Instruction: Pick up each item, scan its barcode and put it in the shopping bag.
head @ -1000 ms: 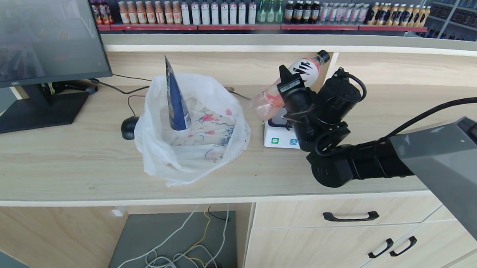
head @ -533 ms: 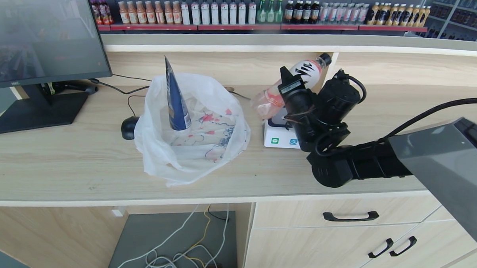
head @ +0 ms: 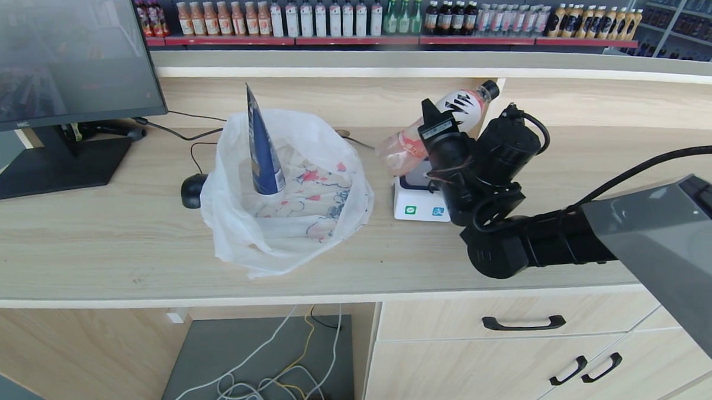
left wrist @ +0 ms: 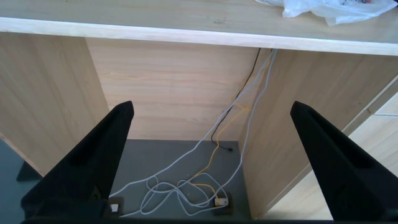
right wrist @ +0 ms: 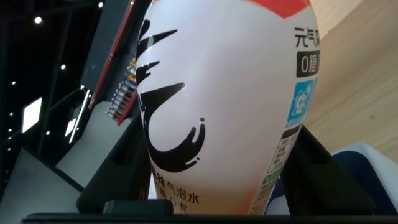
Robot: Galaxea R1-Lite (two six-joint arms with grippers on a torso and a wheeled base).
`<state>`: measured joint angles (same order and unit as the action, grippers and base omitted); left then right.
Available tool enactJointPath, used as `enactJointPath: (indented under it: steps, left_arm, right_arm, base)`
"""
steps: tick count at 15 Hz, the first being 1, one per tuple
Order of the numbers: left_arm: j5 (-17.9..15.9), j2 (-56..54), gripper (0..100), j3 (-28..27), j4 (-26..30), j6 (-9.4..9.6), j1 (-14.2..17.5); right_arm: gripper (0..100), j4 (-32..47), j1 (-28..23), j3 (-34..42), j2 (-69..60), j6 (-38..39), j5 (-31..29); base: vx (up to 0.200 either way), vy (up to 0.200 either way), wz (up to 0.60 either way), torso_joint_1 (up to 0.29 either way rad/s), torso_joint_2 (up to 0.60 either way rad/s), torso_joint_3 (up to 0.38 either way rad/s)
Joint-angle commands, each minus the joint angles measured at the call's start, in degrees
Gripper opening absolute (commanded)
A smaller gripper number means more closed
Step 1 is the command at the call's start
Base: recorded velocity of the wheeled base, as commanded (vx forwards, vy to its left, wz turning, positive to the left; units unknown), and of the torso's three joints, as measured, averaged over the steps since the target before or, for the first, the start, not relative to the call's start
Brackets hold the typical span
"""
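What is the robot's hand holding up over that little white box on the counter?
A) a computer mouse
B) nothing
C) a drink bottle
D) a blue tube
C: the right hand is clamped on a drink bottle, tilted above the white scanner; the blue tube stands in the shopping bag.

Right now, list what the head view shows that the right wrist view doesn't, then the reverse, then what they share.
Head view: the shopping bag on the counter with a blue tube standing in it, plus the monitor and mouse.
Right wrist view: the label up close, with its black brush-stroke graphic and side print panel, and dark fingers on both flanks.
Shared: the tilted bottle clamped in the right gripper above the white scanner, whose corner probably shows beneath in the wrist view.
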<state>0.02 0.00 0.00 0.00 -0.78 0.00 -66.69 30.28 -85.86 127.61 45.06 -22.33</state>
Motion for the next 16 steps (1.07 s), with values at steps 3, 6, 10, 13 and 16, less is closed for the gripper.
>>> enactJointPath:
  steps: [3, 6, 10, 13, 16]
  left_arm:
    - [0.06, 0.0, 100, 0.0, 0.09, -0.01, 0.0]
    - [-0.02, 0.0, 100, 0.0, 0.0, -0.01, 0.0]
    - [-0.02, 0.0, 100, 0.0, 0.0, -0.01, 0.0]
    - [-0.02, 0.0, 100, 0.0, 0.09, -0.01, 0.0]
    - [-0.02, 0.0, 100, 0.0, 0.09, -0.01, 0.0]
  right_arm:
    - [0, -0.01, 0.04, -0.01, -0.35, 0.03, 0.01]
    - [0, -0.01, 0.04, -0.01, -0.7, -0.06, 0.01]
    - [0, -0.01, 0.04, -0.01, -1.22, -0.06, 0.01]
    - [0, 0.07, 0.04, -0.01, -1.66, -0.06, 0.01]
    - [0, 0.16, 0.04, -0.01, -2.1, -0.14, 0.01]
  base:
    - [0.0, 0.0, 0.0, 0.0, 0.0, 0.0]
    - [0.0, 0.0, 0.0, 0.0, 0.0, 0.0]
    - [0.0, 0.0, 0.0, 0.0, 0.0, 0.0]
    - [0.0, 0.0, 0.0, 0.0, 0.0, 0.0]
    - [0.0, 0.0, 0.0, 0.0, 0.0, 0.0]
